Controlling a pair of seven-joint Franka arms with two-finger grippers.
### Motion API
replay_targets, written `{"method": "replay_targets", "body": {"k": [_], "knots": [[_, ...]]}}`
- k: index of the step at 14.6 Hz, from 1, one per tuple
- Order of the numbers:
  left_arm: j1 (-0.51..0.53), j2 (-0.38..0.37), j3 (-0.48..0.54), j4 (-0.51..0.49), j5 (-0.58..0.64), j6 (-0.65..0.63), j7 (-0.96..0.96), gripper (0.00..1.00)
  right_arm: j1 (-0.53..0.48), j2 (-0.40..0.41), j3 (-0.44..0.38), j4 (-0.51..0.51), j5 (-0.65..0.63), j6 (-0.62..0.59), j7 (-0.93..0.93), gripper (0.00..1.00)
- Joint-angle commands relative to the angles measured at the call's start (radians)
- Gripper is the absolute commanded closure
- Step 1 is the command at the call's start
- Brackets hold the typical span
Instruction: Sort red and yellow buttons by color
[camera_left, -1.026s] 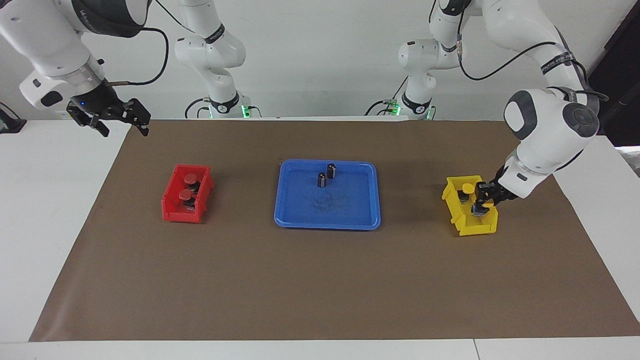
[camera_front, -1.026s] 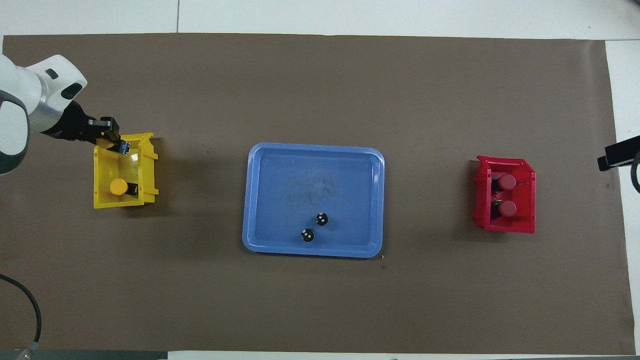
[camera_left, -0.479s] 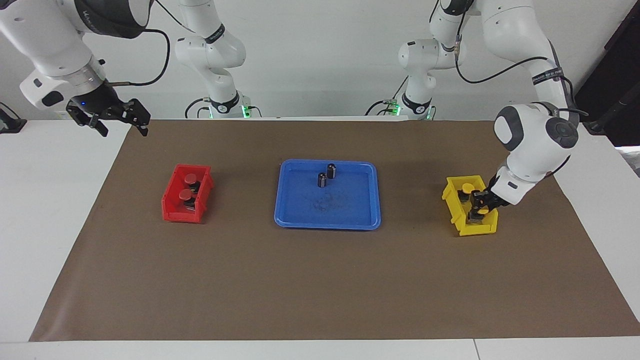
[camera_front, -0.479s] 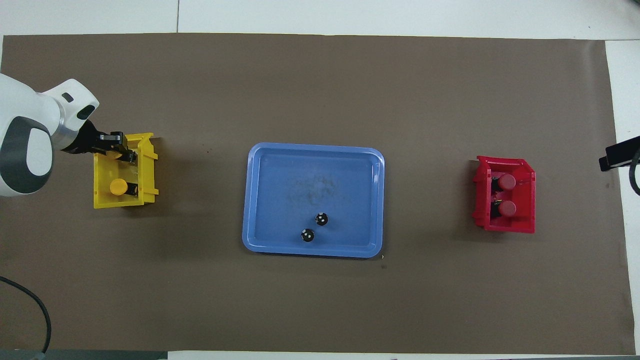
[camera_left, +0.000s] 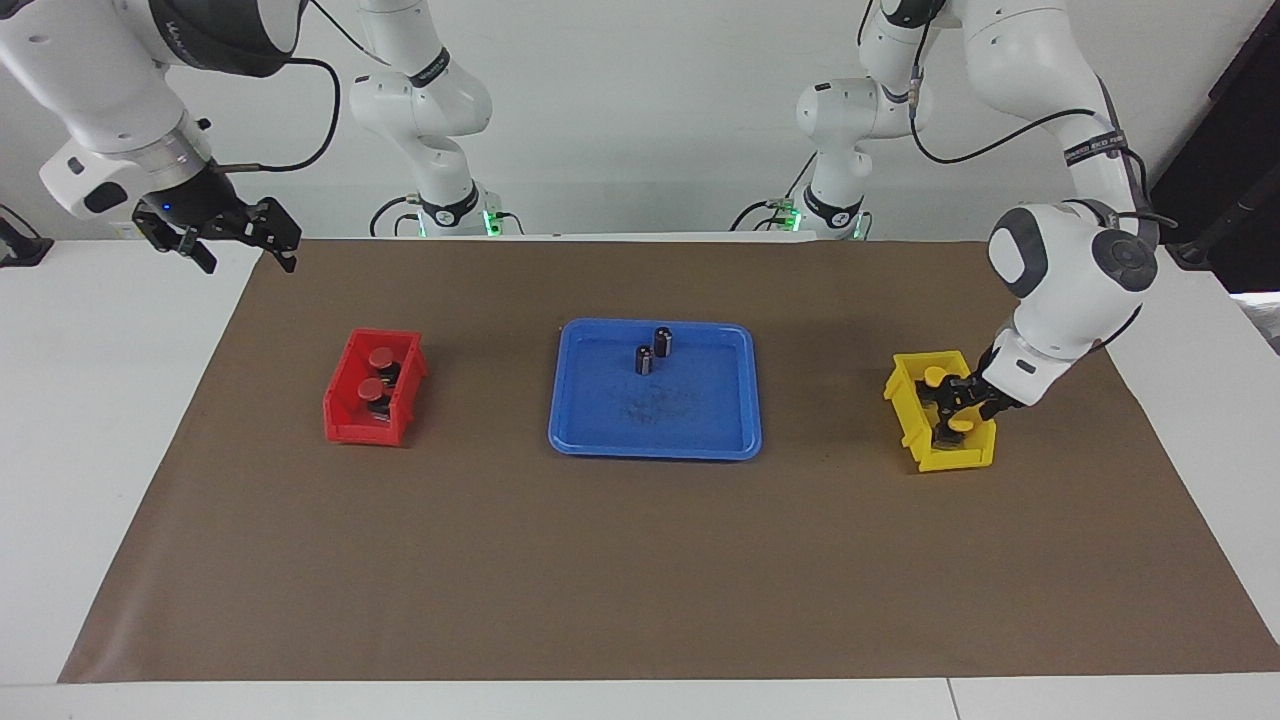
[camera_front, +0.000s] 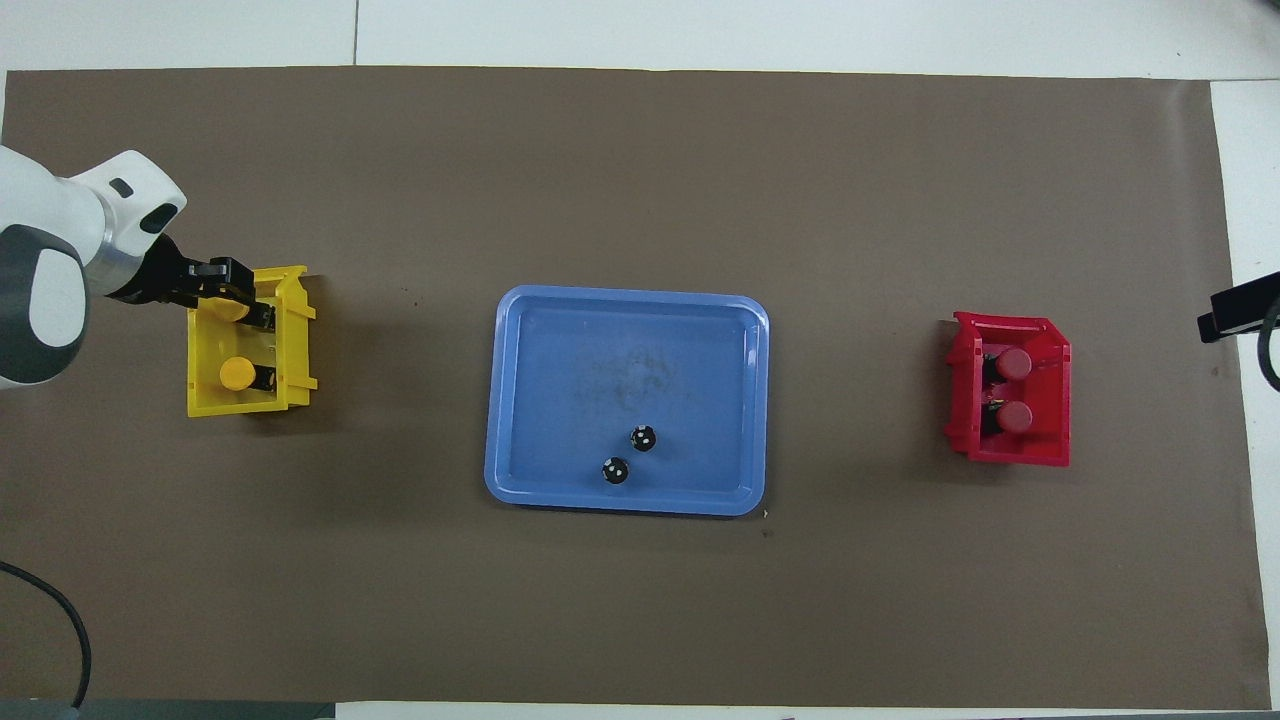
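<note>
Two red buttons lie in the red bin toward the right arm's end; they also show in the overhead view. One yellow button lies in the yellow bin toward the left arm's end. My left gripper reaches down into that bin around the second yellow button. My right gripper is open and empty, held above the table's corner near the robots.
A blue tray sits mid-table between the two bins. Two dark capless cylinders stand in its part nearer the robots. Brown paper covers the table.
The left arm has lowered the second yellow button into the yellow bin, and the gripper has shifted slightly within it. The right arm has not moved.
</note>
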Motion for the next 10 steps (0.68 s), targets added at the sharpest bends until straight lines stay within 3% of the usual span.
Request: {"method": "replay_targets", "body": {"k": [1,3,4,5,10], "knots": [[0.013,-0.011,-0.004,0.107,-0.017,-0.138,0.02,0.3,0.007,-0.009,-0.001,-0.008,-0.013,0.01,0.01,0.0],[0.012,-0.018,-0.004,0.173,-0.012,-0.222,0.018,0.27,0.007,-0.009,-0.001,-0.008,-0.012,0.01,0.011,0.0],[0.004,-0.028,-0.007,0.197,-0.009,-0.27,0.017,0.09,0.007,-0.009,-0.001,-0.008,-0.012,0.01,0.011,0.0],[-0.002,-0.06,-0.007,0.207,-0.008,-0.306,0.017,0.01,0.007,-0.007,-0.001,-0.006,-0.012,0.01,0.01,0.0],[-0.021,-0.2,-0.017,0.208,-0.005,-0.445,0.017,0.0,0.008,-0.007,-0.001,-0.004,-0.01,0.007,0.01,0.0]]}}
